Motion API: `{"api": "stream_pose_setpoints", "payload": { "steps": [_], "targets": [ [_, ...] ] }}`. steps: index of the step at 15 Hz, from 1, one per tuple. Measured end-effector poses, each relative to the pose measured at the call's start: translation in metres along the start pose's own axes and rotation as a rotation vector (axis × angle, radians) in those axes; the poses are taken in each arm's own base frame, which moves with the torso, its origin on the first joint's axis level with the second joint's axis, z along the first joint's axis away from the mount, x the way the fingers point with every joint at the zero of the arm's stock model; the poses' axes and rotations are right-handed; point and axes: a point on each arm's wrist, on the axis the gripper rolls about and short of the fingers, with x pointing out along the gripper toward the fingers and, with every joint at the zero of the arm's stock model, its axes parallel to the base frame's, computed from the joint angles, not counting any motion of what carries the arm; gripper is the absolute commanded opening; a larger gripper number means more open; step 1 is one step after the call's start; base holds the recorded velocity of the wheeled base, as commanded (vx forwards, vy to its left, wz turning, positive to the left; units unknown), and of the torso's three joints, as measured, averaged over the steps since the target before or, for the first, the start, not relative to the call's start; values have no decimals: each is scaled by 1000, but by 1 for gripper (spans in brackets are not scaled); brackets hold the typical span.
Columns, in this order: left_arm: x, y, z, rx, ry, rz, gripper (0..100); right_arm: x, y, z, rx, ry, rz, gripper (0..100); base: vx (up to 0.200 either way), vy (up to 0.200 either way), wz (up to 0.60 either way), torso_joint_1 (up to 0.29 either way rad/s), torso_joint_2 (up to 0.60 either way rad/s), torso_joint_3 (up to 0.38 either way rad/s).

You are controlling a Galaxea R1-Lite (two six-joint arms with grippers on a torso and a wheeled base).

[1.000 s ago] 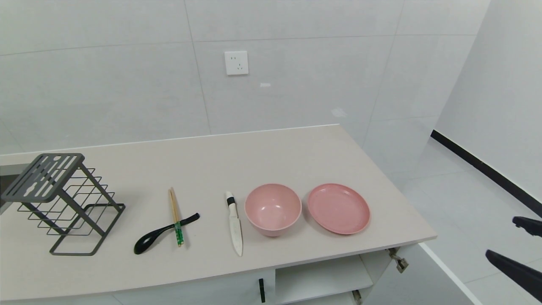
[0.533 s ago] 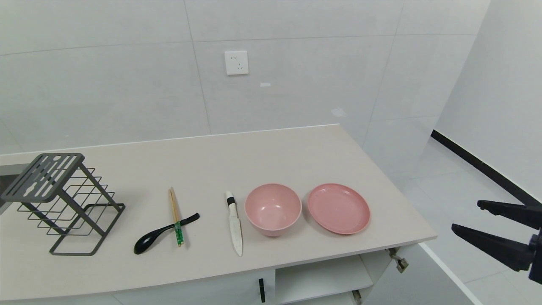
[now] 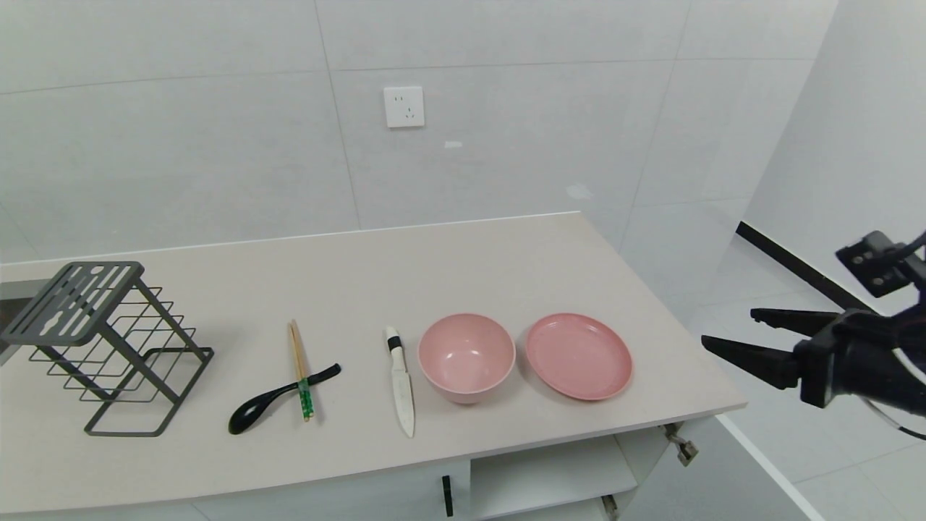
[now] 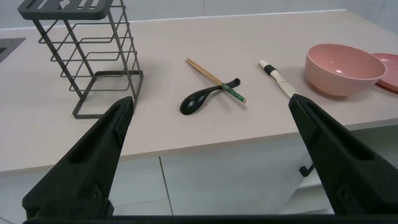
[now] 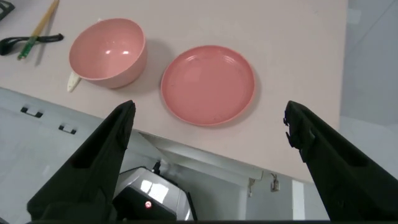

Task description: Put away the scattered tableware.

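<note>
Here, right gripper (image 3: 729, 327) spread wide and empty, beside the counter (image 3: 463, 268), pink plate (image 3: 579, 356) to its left, untouched.

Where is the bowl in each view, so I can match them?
Head: bowl at centre, between knife and plate.
Left wrist: bowl past the knife, plate beyond it.
Right wrist: bowl beside the plate, knife tip poking out.
Shared landmark: the plate.

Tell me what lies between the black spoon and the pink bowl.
The white knife, flat on the counter, lies between the black spoon and the pink bowl, close beside the bowl; the head view shows it.
</note>
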Motion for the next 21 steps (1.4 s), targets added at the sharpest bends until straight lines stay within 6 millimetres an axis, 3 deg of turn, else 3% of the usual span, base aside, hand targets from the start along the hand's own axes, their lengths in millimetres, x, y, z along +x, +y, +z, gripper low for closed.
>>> {"api": "stream_pose_setpoints", "payload": {
  "steps": [5,21],
  "targets": [
    [0,0,0,0,0,0,100,48,-4,-2,4,105,-9,100,0,0,0,0,0,0],
    [0,0,0,-5,0,0,100,152,-42,-32,23,149,-48,100,0,0,0,0,0,0]
  ]
}}
